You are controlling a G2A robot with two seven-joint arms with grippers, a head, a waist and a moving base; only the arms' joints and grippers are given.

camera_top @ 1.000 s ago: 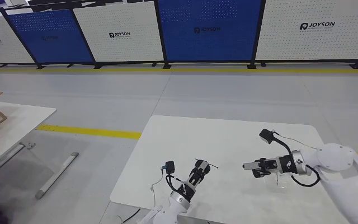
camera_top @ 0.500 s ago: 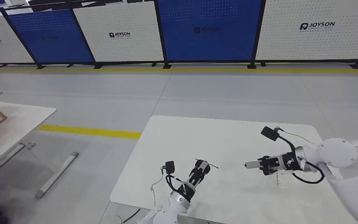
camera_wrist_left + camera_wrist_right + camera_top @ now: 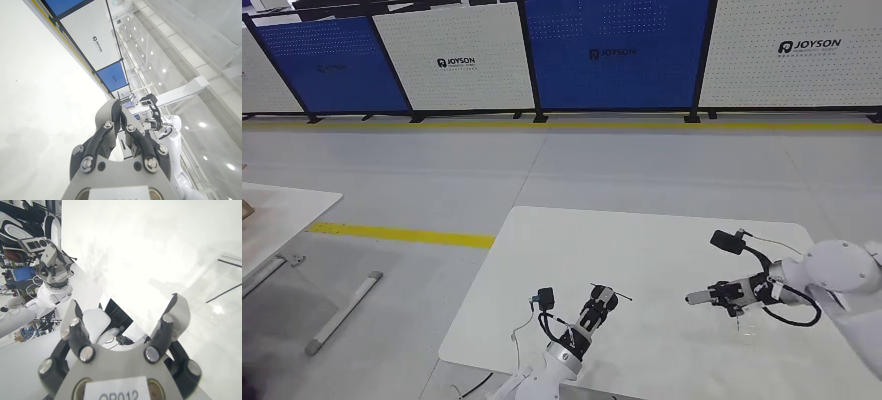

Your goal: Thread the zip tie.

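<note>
The zip tie is pinched crosswise at the tips of the left gripper, a short end sticking out on either side of the closed fingers. I cannot make out which end carries the head, or whether any loop is formed.

The step in hand, as I judge it, is to bring the second gripper in to take a free end. To do it well, the holding arm should keep the tie steady. The approach should line up along the strip, not across it, so the open fingers close on the flat of it just beside the other grip. A thin strip will flex, so a grip close to the held point gives more control.

The left jaws are fully shut on the tie. The right gripper is wide open, holds nothing and touches nothing. It hangs above the table, well apart from the tie, tips pointing toward it.
</note>
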